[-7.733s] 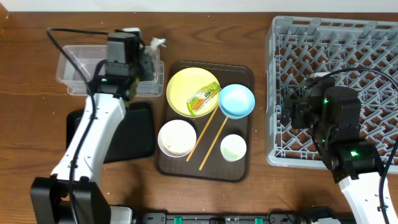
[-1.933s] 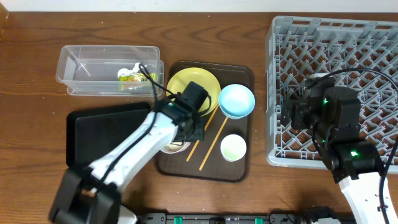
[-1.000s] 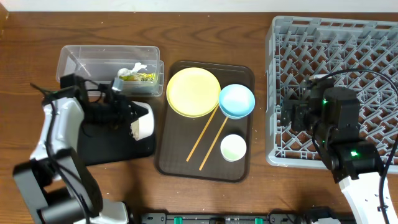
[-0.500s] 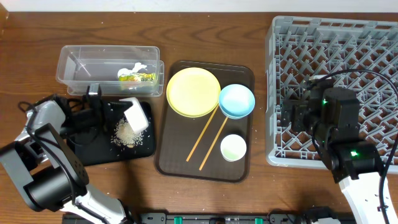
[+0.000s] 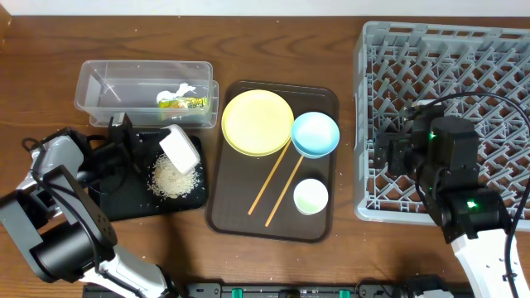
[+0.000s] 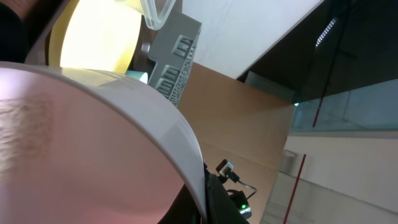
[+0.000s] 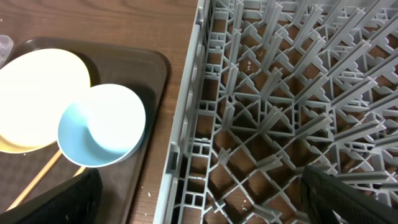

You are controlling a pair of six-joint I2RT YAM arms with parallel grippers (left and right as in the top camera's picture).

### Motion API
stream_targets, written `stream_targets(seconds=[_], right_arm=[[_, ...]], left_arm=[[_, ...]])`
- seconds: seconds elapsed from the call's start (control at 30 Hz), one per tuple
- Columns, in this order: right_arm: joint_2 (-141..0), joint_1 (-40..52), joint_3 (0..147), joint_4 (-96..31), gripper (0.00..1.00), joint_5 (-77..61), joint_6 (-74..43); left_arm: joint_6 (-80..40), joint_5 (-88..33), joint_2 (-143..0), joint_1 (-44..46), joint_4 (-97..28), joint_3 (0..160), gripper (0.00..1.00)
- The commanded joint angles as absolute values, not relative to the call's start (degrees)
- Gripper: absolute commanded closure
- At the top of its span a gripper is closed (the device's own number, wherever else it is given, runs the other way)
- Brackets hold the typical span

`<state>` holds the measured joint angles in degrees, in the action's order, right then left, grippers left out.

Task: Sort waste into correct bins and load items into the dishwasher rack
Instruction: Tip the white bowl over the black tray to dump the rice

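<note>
My left gripper is shut on the rim of the white bowl, which is tipped over the black tray. The bowl fills the lower left of the left wrist view. A pile of rice bits lies on the black tray. The snack wrapper and white scrap lie in the clear tub. The yellow plate, blue bowl, cup and chopsticks rest on the brown tray. My right gripper is open and empty over the left edge of the rack.
The rack fills the right side of the table, and its pegs show close up in the right wrist view. The brown tray lies between the bins and the rack. The clear tub stands just behind the black tray.
My left gripper carried the white bowl from the brown tray to the black tray and tipped it. Rice has spilled onto the black tray. The right arm has not moved.
</note>
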<state>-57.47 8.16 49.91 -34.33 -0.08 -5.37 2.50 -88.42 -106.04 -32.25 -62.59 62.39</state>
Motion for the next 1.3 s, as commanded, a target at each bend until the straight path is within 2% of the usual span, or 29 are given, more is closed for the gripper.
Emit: stream_targets(seconds=[0.0,0.57,0.83,0.93,1.07,1.27], right_arm=[[-57.0,8.6,51.3,-34.3,0.01,-0.3,-4.6],[-57.0,8.6,51.3,-34.3,0.01,-0.3,-4.6],[-57.0,8.6,51.3,-34.3,0.01,-0.3,-4.6],[-57.0,8.6,51.3,-34.3,0.01,-0.3,-4.6],[-57.0,8.6,51.3,-34.3,0.01,-0.3,-4.6],[-57.0,8.6,51.3,-34.3,0.01,-0.3,-4.6]], left_arm=[[1.6,-90.1,-106.2,-32.6,-62.8,63.1,0.94],[1.6,-90.0,-106.2,-32.6,-62.7,63.1,0.94],[1.6,-74.9,-106.2,-32.6,-57.1,63.1,0.94],[0.7,-75.6,-106.2,-32.6,-57.2,63.1,0.94],[10.4,-90.2,-106.2,-32.4,-58.8,63.1,0.94],[6.6,-83.1,-106.2,-32.5,-57.8,63.1,0.94]])
